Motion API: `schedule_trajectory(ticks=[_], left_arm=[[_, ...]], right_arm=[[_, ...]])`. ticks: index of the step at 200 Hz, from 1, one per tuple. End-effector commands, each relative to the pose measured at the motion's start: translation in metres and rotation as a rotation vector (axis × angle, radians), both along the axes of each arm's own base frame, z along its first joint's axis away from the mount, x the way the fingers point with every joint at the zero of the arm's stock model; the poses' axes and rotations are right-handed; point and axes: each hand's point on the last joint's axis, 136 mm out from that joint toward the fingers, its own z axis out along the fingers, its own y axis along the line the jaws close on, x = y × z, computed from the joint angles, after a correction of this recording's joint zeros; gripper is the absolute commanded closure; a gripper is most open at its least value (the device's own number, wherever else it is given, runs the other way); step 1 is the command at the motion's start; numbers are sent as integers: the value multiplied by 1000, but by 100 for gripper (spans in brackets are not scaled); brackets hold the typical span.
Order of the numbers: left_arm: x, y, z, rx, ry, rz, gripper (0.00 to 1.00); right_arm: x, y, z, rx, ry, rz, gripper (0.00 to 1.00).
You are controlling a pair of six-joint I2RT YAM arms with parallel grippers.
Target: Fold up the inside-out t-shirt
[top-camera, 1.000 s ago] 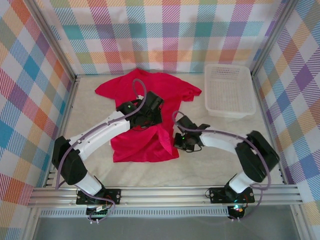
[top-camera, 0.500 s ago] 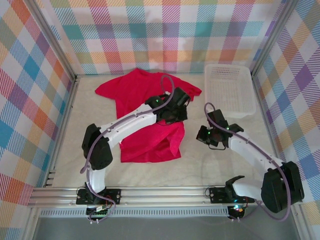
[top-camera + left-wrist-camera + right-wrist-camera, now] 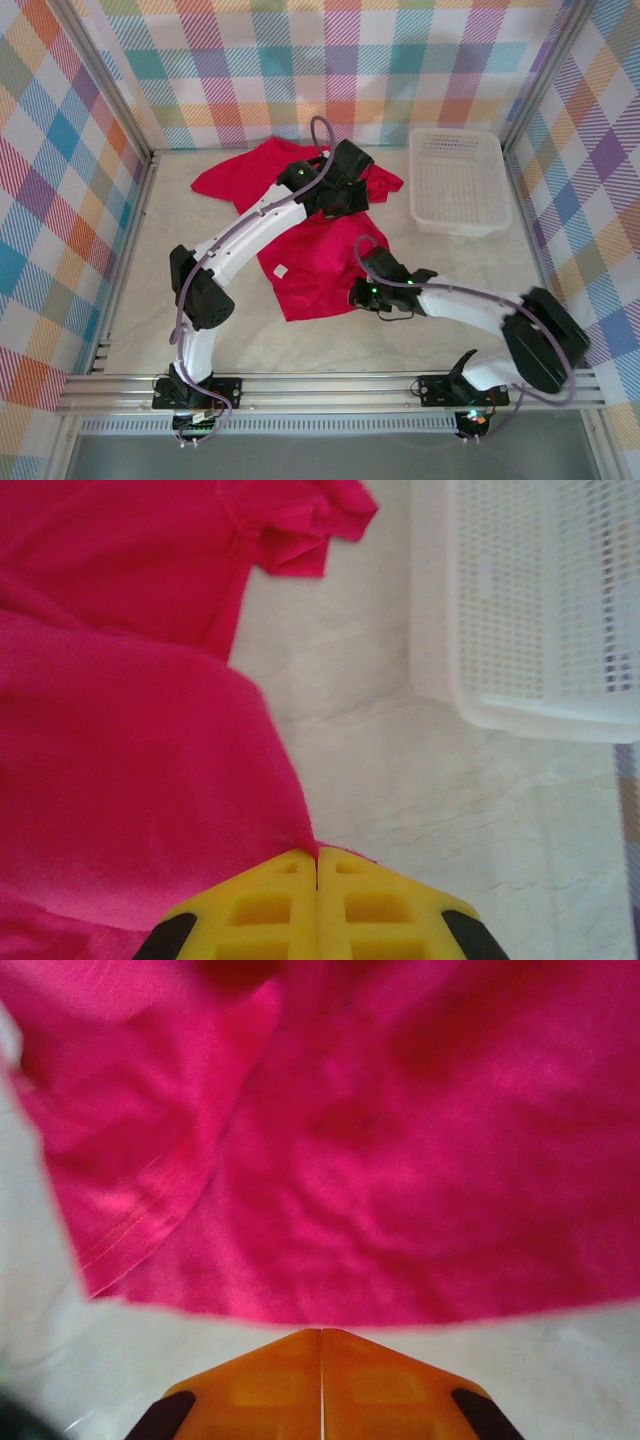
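The left pincer (image 3: 317,852), its jaws pressed together, pinches a raised fold of the inside-out t-shirt (image 3: 312,262), which lies partly doubled over at the middle of the worktop (image 3: 260,345), toward the far side. The right pincer (image 3: 321,1332), likewise closed, sits at the shirt's near right hem. The white basket (image 3: 460,228) stands at the far right.

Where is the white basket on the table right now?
In the top view the basket sits in the far right corner of the table, just right of the t-shirt. The left wrist view shows it at upper right, clear of the sleeve.
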Motion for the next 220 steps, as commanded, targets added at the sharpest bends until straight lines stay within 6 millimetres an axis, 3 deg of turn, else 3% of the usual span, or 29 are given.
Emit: schedule_trajectory(ticks=[1,24,55,86,98,118,131,149,166,196,209,220], left_arm=[[-8,28,42,-15,-66,9,100],[-10,38,51,-17,-77,13,100],[-13,44,61,-36,-89,15,100],[-15,36,73,-103,-99,3,100],[-15,33,73,-119,-92,3,100],[-16,28,70,-135,-77,2,100],[-18,24,68,-146,-70,-1,100],[-18,20,73,-169,-75,0,100],[-16,19,83,-192,-91,6,100],[-16,20,101,-206,-118,5,100],[-14,25,106,-203,-129,16,100],[-13,30,107,-201,-130,26,100]], right_arm=[[56,21,22,23,-152,-71,93],[86,21,17,-5,-171,-113,94],[111,14,10,-60,-226,-151,90],[138,43,15,-4,-263,-121,82],[147,59,17,34,-259,-110,71],[162,77,15,64,-234,-126,36],[172,85,10,64,-196,-165,24],[180,97,-8,89,-114,-235,16],[183,100,-30,41,10,-321,15],[191,99,-49,-162,157,-364,16],[192,100,-66,-217,204,-360,28],[191,104,-78,-208,230,-353,48]])
